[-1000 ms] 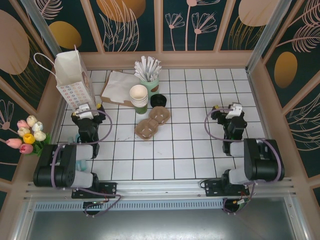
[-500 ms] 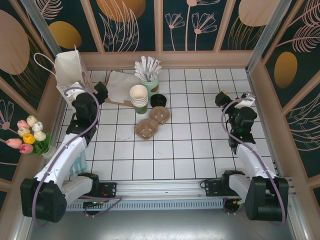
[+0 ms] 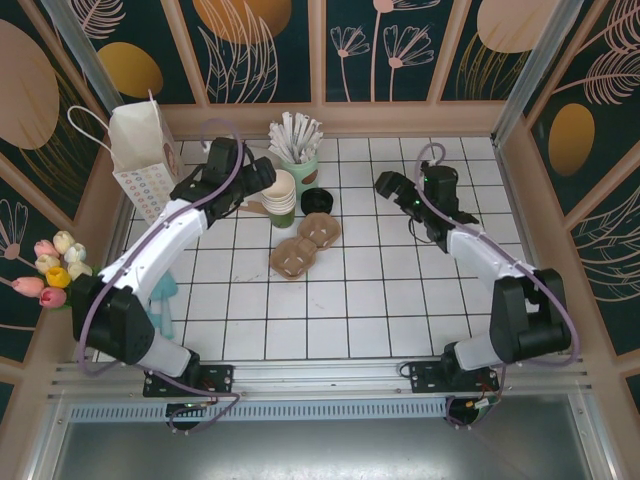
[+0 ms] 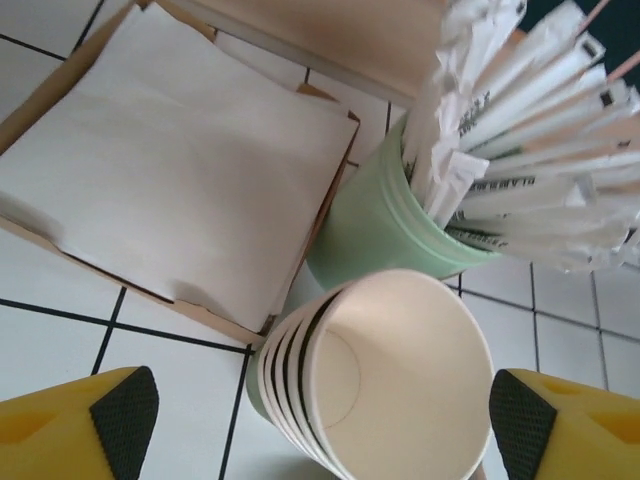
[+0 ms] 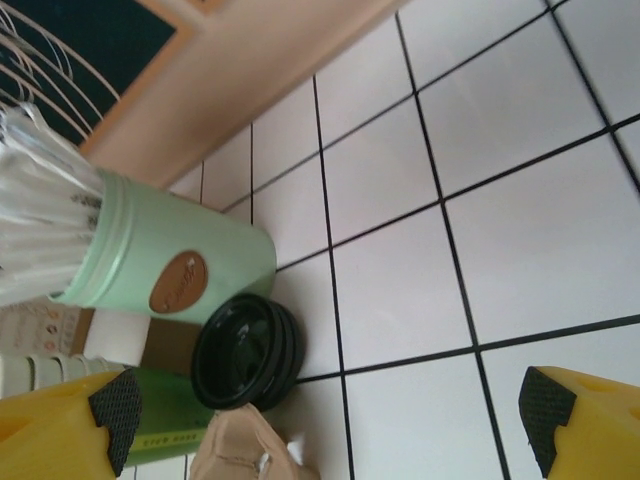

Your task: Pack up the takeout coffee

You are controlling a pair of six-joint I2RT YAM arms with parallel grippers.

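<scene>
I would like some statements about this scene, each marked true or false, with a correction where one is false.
1. The cups are stacked, mouth up. True.
2. The left fingers grip the cups. False: they stand apart on either side, not touching.
3. The straw holder lies on its side. False: it stands upright beside the cups.
4. Black lids sit beside the holder. True.
5. Both holes of the carrier are empty. True.
</scene>
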